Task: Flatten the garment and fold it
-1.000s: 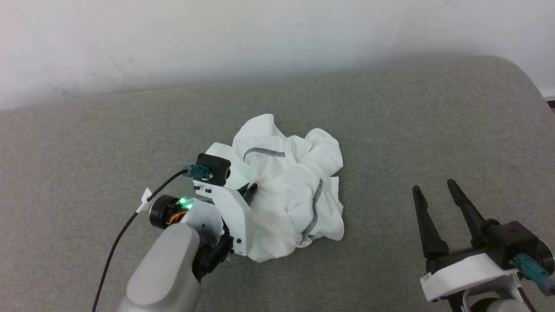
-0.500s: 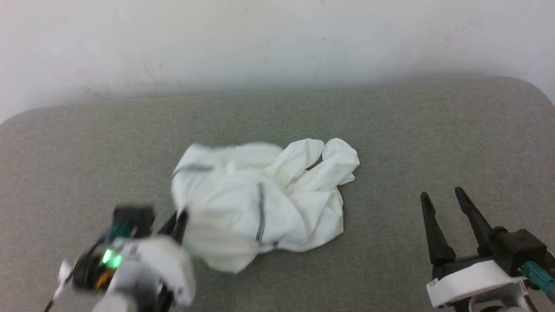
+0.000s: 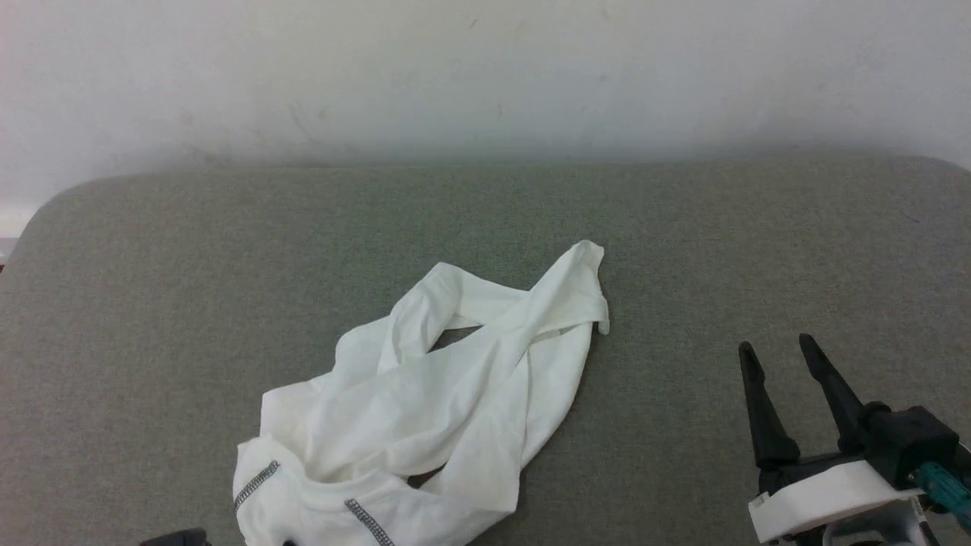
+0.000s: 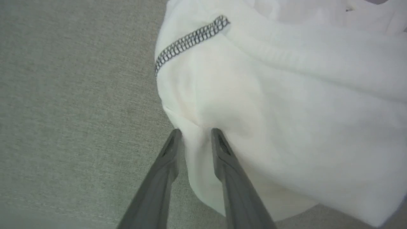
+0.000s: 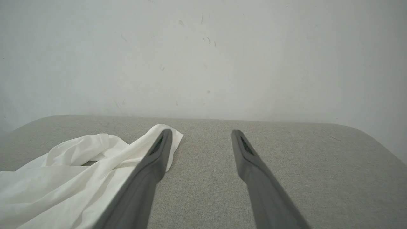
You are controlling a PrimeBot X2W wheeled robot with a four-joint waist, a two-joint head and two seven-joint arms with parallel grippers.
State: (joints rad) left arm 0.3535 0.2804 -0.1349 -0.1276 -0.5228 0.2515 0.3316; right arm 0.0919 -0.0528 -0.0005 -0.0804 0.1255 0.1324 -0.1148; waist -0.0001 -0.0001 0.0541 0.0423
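One long band, the garment [image 3: 425, 409] runs from my left gripper [image 4: 196, 131], partly open and letting go of it, slanting away toward the side of my wide-open, empty right gripper [image 3: 776, 343].

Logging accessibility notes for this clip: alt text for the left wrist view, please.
A fold of the white garment sits between the two narrowly parted dark fingertips of the left gripper, on a grey-green fabric surface. A dark grey zigzag-stitched seam runs across the cloth above.

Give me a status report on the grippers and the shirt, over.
Left gripper releasing a fold of the shirt. Right gripper open, off to the side. Shirt crumpled on the grey surface, not yet flat. Nothing in the way.
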